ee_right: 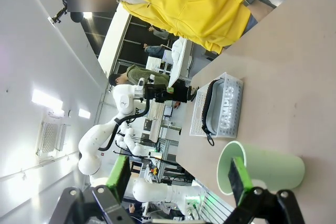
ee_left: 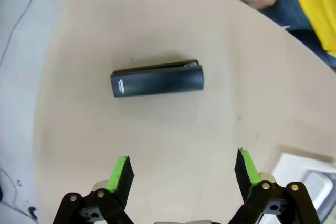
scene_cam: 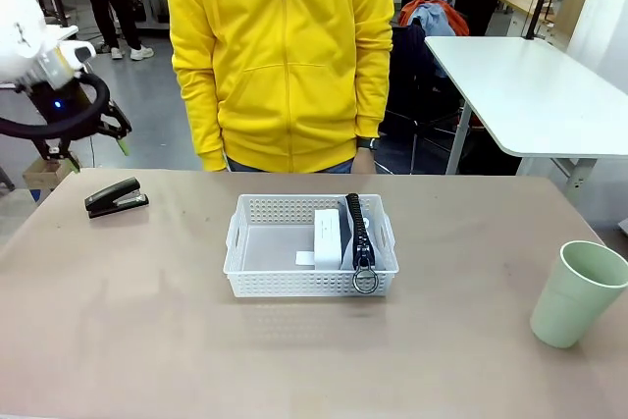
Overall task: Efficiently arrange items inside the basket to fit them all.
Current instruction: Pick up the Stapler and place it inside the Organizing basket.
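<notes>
1. Left gripper (ee_left: 184, 163) is hanging over the table's left end with its green pads spread wide and nothing between them. The right gripper (ee_right: 178, 174) is gaping just as wide, also empty.
2. Most of the brown table (scene_cam: 147, 340) is lying bare, and a person in a yellow hoodie (scene_cam: 280, 56) is standing at the far edge, watching.
3. The white perforated basket (scene_cam: 294, 282) is sitting mid-table. Its right half is holding two items, and its left half is looking open.
4. The pale green cup (scene_cam: 576, 291) is standing upright near the table's right edge, well apart from the basket. It is looming large before the right gripper in that wrist's view, so I'd say that arm is the nearer one for it.
5. The grey zip pouch (scene_cam: 355, 228) is standing on its edge along the basket's right wall, with its ring pull hanging at the near end.
6. The black stapler (ee_left: 157, 80) is lying flat towards the table's far left corner, ahead of the left gripper and well apart from the basket. Its long axis is running roughly parallel to the line between the two pads. As I judge it, the wrist is going to need a quarter turn so the pads close across the narrow body rather than along its length.
7. The small white box (scene_cam: 328, 235) is standing upright just left of the pouch, seemingly touching it.
</notes>
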Robot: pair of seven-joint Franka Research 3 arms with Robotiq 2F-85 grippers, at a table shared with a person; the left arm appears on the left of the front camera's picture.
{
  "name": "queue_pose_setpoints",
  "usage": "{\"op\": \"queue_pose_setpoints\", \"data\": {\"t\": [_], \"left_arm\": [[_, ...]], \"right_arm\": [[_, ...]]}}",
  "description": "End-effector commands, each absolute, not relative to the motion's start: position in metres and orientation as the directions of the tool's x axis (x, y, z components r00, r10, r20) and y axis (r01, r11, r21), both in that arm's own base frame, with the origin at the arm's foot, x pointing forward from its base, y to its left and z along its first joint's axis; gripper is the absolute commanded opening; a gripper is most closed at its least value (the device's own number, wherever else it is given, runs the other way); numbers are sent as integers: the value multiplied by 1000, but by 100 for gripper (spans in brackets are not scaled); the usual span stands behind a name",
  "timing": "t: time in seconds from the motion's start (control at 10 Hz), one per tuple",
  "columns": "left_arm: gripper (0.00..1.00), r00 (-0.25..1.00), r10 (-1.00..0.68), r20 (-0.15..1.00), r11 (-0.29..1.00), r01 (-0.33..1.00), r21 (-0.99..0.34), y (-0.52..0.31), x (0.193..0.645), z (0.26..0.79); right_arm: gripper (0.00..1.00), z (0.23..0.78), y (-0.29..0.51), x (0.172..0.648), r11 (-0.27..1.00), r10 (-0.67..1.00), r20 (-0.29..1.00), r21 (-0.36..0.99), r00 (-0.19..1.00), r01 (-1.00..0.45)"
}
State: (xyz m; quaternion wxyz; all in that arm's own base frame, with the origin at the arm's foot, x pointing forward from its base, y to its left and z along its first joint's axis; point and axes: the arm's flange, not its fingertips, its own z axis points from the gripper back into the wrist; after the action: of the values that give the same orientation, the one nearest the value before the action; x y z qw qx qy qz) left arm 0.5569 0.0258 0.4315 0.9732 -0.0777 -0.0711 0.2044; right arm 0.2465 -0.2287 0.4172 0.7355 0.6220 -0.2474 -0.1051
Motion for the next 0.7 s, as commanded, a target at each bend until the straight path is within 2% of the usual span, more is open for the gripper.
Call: {"op": "queue_pose_setpoints", "data": {"t": [0.0,0.1,0.2,0.3,0.4,0.6], "left_arm": [[100,912,400,92,913,-387,-126,32,567,405],[100,919,381,99,923,-370,-108,33,569,395],[100,918,366,152,922,-335,-193,32,573,394],[100,887,427,177,889,-377,-259,32,575,402],[100,917,387,99,917,-372,-143,31,571,385],[100,917,387,99,917,-372,-143,31,571,385]], "right_arm": [[100,420,-228,247,188,-472,234,969,850,-162],[100,420,-228,247,188,-472,234,969,850,-162],[100,420,-228,247,188,-472,234,969,850,-162],[100,420,-228,247,188,-472,234,969,850,-162],[100,420,-228,247,188,-472,234,969,850,-162],[100,420,-228,247,188,-472,234,969,850,-162]]}}
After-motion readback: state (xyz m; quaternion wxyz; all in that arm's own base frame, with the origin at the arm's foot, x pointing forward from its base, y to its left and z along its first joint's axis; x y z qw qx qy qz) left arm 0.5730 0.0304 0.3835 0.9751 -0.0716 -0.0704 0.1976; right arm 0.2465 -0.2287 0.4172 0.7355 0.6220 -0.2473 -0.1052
